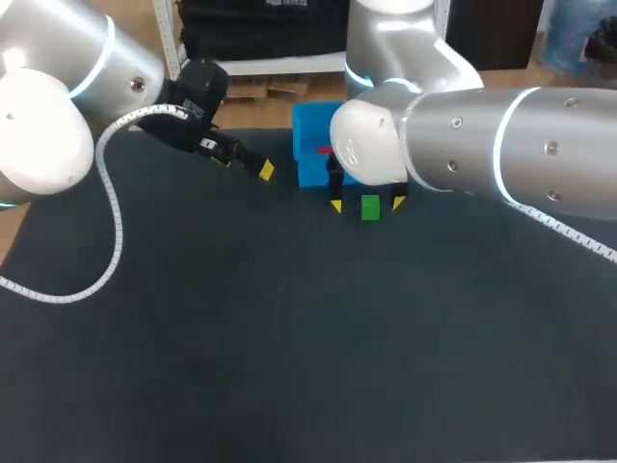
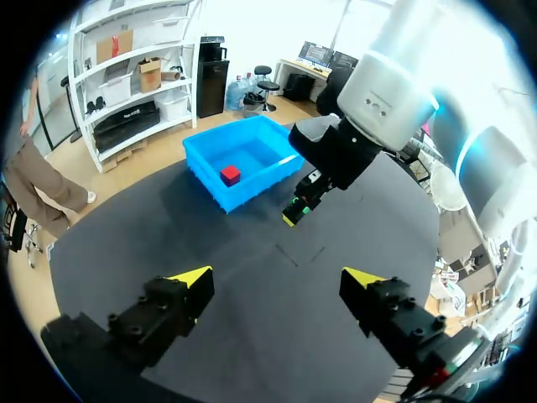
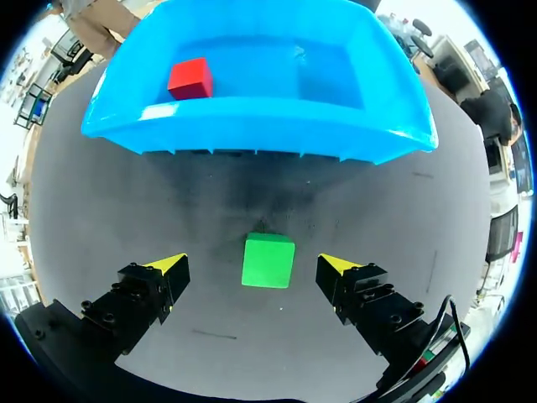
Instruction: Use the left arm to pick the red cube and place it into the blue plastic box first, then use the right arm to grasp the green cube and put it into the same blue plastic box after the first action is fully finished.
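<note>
Now, with the red cube (image 3: 190, 79) in the box (image 3: 252, 128), our right gripper (image 3: 252, 264) straddles the green cube (image 3: 268, 260), spread to grasp; our left gripper (image 2: 277, 277) hangs spread, empty.

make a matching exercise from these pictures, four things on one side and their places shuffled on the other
1 red cube
2 green cube
3 left claw
4 right claw

a open, straddling a cube
b inside the blue plastic box
c open over bare mat
d on the mat outside the box

Pairs: 1-b, 2-d, 3-c, 4-a
</note>
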Robot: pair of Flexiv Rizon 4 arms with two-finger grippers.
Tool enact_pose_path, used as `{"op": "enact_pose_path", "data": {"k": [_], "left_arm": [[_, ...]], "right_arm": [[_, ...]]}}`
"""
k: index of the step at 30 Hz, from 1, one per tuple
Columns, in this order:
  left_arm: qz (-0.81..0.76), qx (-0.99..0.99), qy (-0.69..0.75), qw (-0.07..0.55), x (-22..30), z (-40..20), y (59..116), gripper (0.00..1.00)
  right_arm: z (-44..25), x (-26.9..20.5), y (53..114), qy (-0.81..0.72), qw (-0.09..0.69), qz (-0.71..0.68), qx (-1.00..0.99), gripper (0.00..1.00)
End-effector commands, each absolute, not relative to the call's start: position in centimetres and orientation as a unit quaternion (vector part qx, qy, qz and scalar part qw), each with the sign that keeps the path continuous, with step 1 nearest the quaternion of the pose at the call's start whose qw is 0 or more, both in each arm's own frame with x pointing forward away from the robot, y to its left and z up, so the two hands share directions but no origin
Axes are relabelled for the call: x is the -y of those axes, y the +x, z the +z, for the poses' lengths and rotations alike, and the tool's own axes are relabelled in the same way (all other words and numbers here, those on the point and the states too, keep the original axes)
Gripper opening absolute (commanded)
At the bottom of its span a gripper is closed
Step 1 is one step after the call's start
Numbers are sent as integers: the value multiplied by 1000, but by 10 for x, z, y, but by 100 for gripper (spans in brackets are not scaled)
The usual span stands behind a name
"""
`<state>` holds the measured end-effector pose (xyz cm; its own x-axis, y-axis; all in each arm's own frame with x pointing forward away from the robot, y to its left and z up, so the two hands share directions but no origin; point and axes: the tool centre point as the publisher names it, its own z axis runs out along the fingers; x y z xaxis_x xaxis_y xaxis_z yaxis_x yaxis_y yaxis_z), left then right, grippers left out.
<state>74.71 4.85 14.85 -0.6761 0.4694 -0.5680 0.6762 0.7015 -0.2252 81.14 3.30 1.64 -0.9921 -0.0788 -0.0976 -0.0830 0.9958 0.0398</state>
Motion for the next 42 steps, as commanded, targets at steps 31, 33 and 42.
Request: {"op": "enact_pose_path", "data": {"k": [31,33,42], "left_arm": [[-213,-891,322,240,-48,149,748,100],[-213,-891,322,240,-48,149,748,100],[-213,-891,322,240,-48,149,748,100]], "right_arm": [[-1,-27,816,-35,27,25,-999,100],[-1,-28,816,-34,27,26,-999,75],[-3,-28,816,-37,26,26,-999,0]]}}
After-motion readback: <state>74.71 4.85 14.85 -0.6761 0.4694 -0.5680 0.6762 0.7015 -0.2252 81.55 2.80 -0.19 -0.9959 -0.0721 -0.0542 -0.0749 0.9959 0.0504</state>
